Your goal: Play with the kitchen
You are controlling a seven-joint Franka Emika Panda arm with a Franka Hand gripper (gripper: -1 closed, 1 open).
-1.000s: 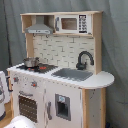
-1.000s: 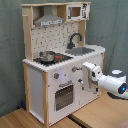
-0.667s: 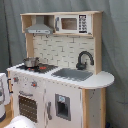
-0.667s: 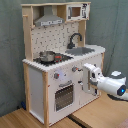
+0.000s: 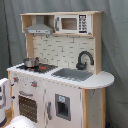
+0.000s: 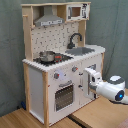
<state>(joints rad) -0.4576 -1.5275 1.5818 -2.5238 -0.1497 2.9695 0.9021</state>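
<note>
We find the kitchen (image 5: 57, 75) filling the centre of both exterior views, upright against a grey curtain. In the second exterior view the gripper (image 6: 85, 76) sits at centre right, nose short of the cabinet front just right of the oven door (image 6: 63, 96) and below the knobs (image 6: 74, 69). Its jaws are parted, though they are hard to see against the panel.

Hazards as we judge them:
- A push into the front could shift or tip the tall, light unit.
- Jolting could unseat the small pot (image 6: 47, 55) on the stovetop (image 6: 54, 58).
- A misjudged reach could snag the oven handle (image 6: 65, 85) or strike a knob.
</note>
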